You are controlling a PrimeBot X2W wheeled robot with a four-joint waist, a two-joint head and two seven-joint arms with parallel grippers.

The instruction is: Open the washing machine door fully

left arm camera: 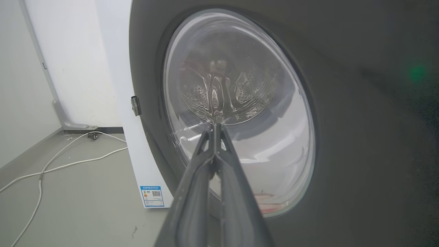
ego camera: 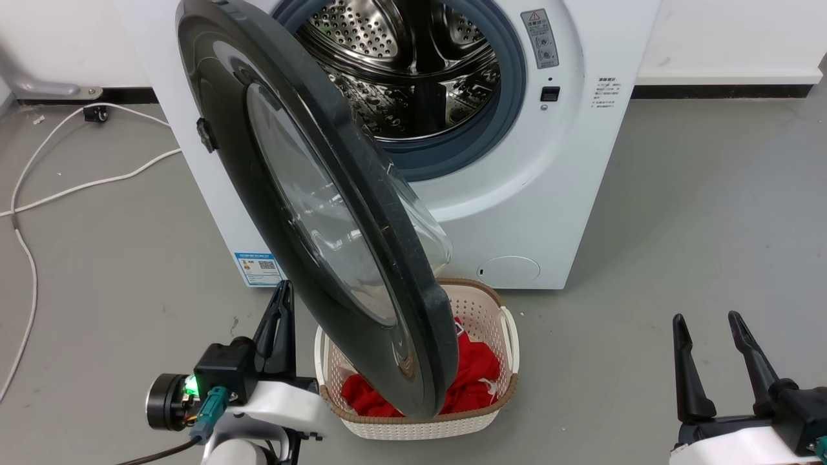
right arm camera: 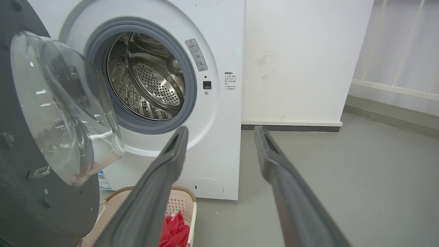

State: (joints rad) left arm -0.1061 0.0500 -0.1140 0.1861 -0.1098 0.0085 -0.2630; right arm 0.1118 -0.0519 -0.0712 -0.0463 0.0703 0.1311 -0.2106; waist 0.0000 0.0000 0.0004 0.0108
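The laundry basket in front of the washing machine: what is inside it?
Red cloth lies inside the basket. In the head view the open washing machine door covers the basket's middle part, so what lies there cannot be seen.

Laundry room: washing machine (ego camera: 517, 194), laundry basket (ego camera: 484, 316).

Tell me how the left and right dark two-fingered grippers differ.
The left gripper has fingers pressed together; the right gripper has them apart. The left gripper points at the glossy black round washing machine door; the right gripper hangs over grey floor. Both hold nothing.
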